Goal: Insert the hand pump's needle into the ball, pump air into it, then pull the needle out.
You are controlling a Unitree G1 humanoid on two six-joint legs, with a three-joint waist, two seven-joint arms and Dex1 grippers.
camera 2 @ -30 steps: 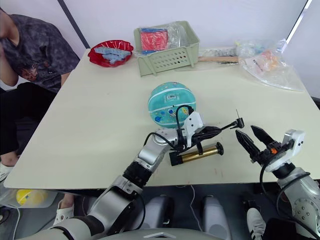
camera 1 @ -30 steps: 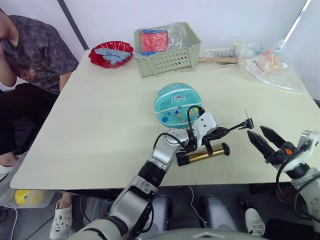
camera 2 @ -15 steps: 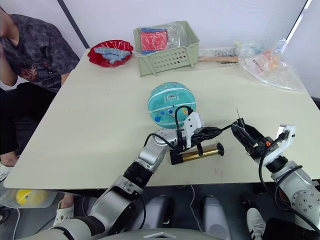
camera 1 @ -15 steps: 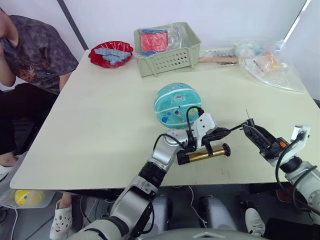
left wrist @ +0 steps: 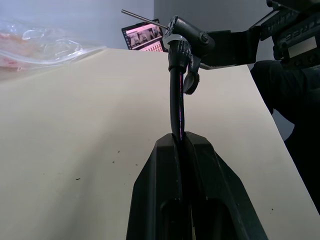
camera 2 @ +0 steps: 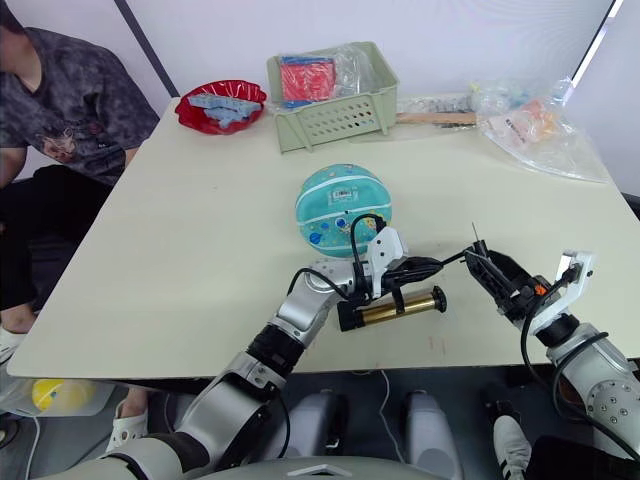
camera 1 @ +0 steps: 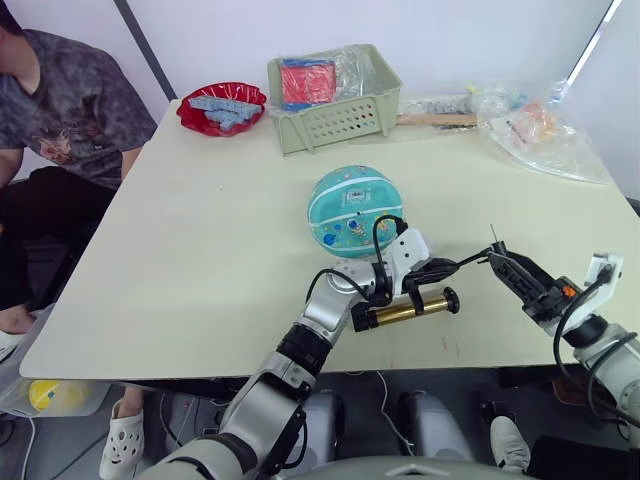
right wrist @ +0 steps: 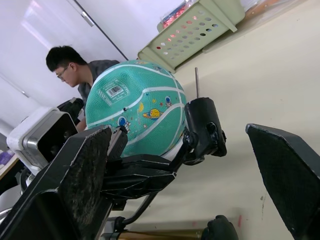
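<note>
- Needle (camera 1: 493,233) points upward on its black fitting at the hose tip, not yet in the ball (camera 1: 354,208), which rests at the table's (camera 1: 200,250) centre, at 10 o'clock from the fitting; inserting, pumping and withdrawing all remain.
- Left gripper (camera 1: 440,268) is clamped on the hose, hand pump (camera 1: 405,310) beneath it.
- Right gripper (camera 2: 484,270), a second ago apart and wide open, now straddles the fitting, fingers spread.
</note>
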